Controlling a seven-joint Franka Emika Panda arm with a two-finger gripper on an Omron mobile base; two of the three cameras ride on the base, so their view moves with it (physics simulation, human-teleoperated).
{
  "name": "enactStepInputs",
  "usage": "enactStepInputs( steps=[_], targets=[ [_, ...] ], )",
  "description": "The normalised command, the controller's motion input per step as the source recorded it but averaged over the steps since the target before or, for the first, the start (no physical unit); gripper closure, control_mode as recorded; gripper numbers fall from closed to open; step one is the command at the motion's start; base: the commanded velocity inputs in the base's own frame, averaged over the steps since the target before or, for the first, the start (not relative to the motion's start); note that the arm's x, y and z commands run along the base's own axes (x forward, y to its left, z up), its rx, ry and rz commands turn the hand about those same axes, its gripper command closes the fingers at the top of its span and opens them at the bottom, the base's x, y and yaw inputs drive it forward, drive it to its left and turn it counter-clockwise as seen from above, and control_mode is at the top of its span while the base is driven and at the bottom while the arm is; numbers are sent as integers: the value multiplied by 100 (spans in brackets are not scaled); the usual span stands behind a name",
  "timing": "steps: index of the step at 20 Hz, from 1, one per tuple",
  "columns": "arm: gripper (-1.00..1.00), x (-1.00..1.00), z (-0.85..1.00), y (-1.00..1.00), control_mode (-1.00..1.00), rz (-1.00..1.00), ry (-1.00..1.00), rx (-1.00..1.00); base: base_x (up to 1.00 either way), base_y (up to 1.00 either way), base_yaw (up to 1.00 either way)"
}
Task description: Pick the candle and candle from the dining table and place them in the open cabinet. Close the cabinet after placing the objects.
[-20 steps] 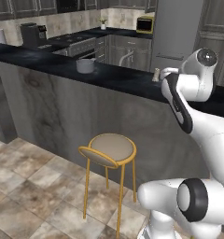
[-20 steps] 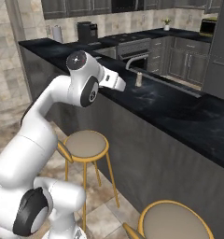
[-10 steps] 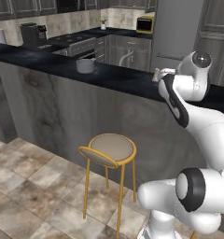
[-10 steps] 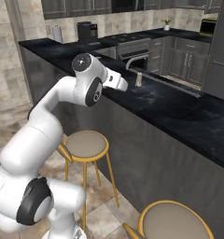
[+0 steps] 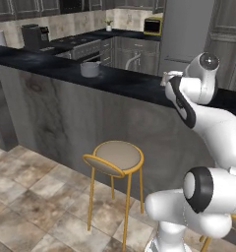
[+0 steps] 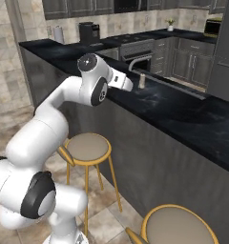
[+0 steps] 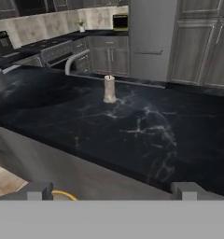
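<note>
Arm (image 6: 49, 119): glossy white rounded shell segments, bulbous at the joints. Joint caps: dark grey to black discs with a soft sheen. Finger tips (image 7: 34, 190): small, blocky, dark grey.

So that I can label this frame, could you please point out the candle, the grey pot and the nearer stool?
candle (image 7: 108, 88), hand view, mid-body.
grey pot (image 5: 90, 69), left base view, side wall.
stool (image 5: 115, 154), left base view, centre of the round seat.
</note>
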Motion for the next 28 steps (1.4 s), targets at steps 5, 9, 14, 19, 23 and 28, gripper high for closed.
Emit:
enactStepInputs(
  steps=[5, 9, 14, 19, 23, 28],
  targets=[
    [-100, 22, -10, -12, -100, 0, 0, 0, 0, 0, 0],
    [-100, 20, -9, -15, -100, 0, 0, 0, 0, 0, 0],
    [-100, 23, -7, -6, -100, 0, 0, 0, 0, 0, 0],
    [-100, 26, -10, -2, -100, 0, 2, 0, 0, 0, 0],
    [-100, 29, -11, 0, -100, 0, 3, 0, 0, 0, 0],
    [-100, 29, -15, -1, -100, 0, 2, 0, 0, 0, 0]
  ],
)
